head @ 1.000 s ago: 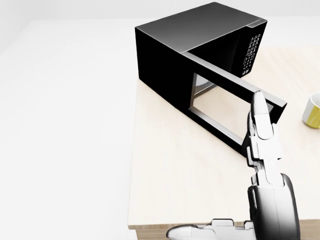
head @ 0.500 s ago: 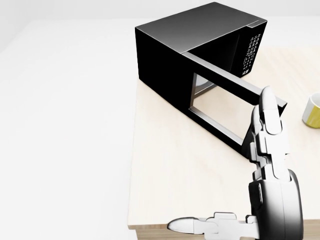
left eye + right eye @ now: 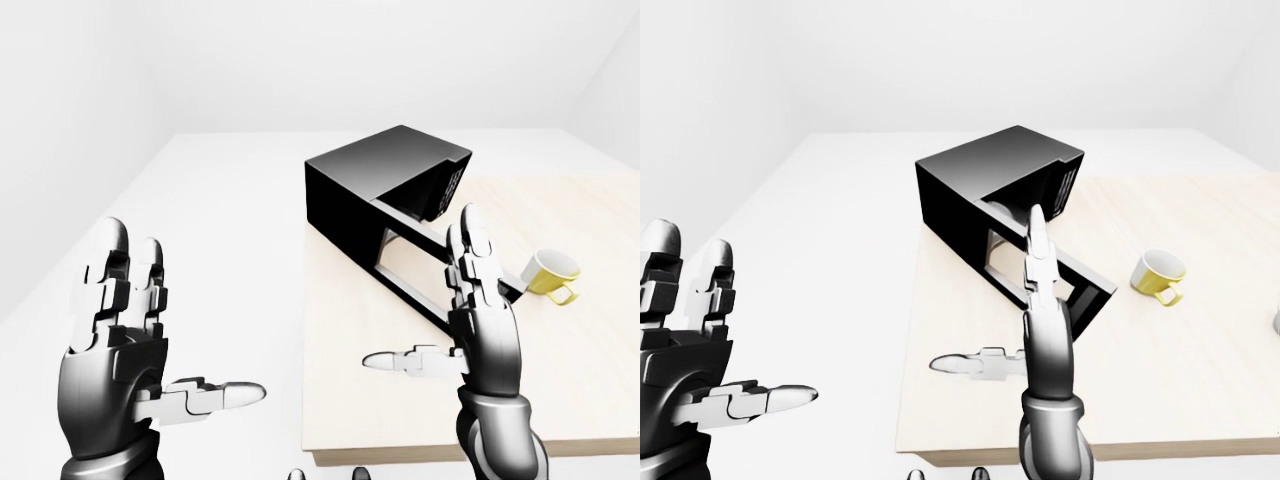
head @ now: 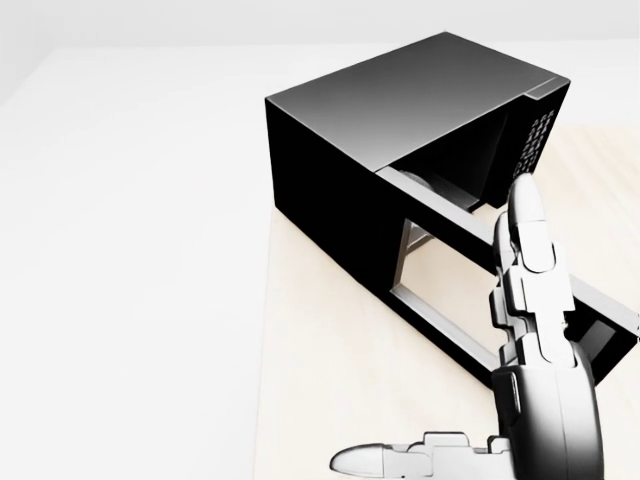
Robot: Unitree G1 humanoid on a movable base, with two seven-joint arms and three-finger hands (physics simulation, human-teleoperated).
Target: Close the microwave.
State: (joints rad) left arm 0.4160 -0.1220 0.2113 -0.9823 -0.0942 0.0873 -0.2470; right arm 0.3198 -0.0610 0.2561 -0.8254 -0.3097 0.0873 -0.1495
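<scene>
Right hand [image 3: 485, 330] – fingers held together – lines up beside the open microwave door [image 3: 1065, 275], next up's probably a leftward push shut.

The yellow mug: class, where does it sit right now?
In the right-eye view the yellow mug stands upright on the wooden table, to the right of the open microwave door and apart from it.

Flat right hand [image 4: 530, 340] beside open microwave [image 4: 400, 130]
</scene>
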